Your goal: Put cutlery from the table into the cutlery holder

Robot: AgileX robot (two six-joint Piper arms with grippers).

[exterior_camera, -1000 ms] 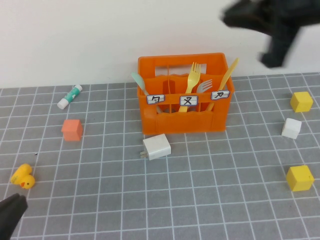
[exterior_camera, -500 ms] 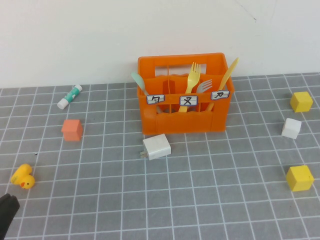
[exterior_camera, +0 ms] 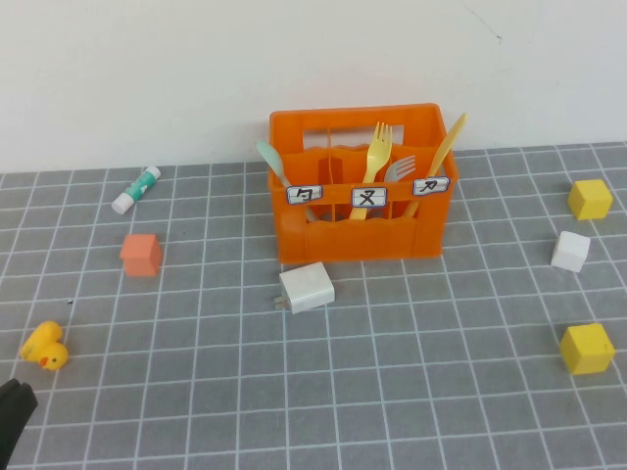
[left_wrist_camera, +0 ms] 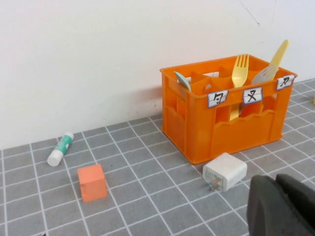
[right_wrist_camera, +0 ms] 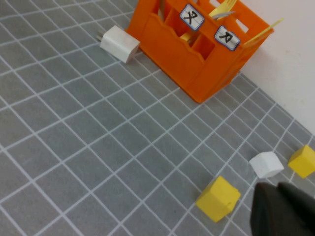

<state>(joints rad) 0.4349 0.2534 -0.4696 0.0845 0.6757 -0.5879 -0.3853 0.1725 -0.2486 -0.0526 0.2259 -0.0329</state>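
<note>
Table [exterior_camera: 392, 392]: four cutlery [exterior_camera: 376, 162] in crate [exterior_camera: 358, 235]

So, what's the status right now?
Left hand shut, empty, parked high. Right hand shut, empty, moving. Plastic cutlery stands in orange crate. Nothing obstructing.

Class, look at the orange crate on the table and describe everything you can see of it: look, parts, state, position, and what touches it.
The orange crate looks like glossy plastic, with inner compartments, handle slots near the top and three white labels with black marks on its front. It stands upright on the grey tiled table near the white wall. Inside, leaning up over the rim, are a green spoon, a yellow fork, a grey fork and a yellow knife. A white charger lies just in front of it, close to its base.
</note>
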